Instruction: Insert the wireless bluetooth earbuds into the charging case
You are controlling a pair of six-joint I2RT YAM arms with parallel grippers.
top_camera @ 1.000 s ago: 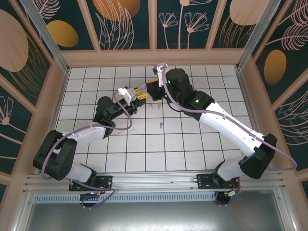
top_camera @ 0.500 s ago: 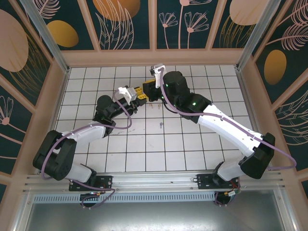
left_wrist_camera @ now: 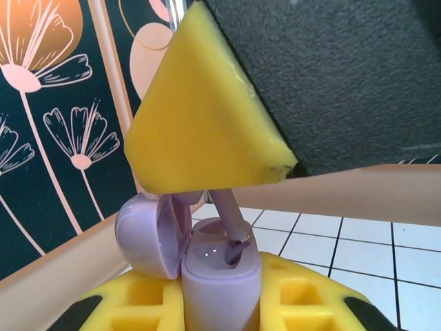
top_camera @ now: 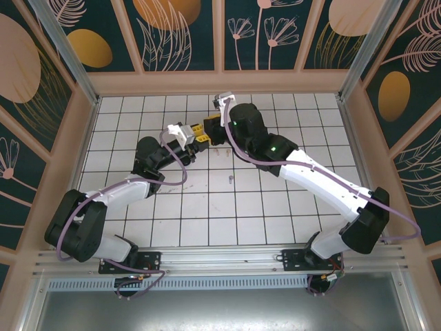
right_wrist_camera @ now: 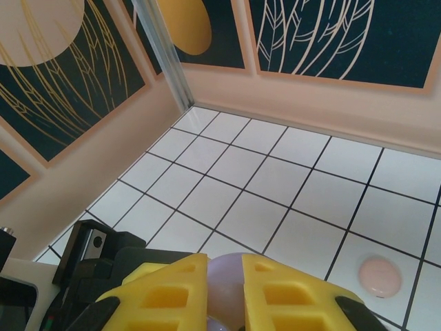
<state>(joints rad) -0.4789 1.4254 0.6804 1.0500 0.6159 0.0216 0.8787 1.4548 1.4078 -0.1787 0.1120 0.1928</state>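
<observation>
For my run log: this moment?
left gripper: shut on lilac case, lid open | right gripper: shut on lilac earbud, stem tip in case

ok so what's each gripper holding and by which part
Left gripper clamps the open lilac case by its base; right gripper pinches a lilac earbud by its top end, stem down in the case.

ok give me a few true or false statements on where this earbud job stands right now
1. The lid of the lilac case stands open. True.
2. The left gripper holds a pink case. False: it holds the lilac case.
3. A pink case lies on the tiles. True.
4. The lilac earbud lies loose on the tiles. False: the right gripper holds it stem-down at the open case.
</observation>
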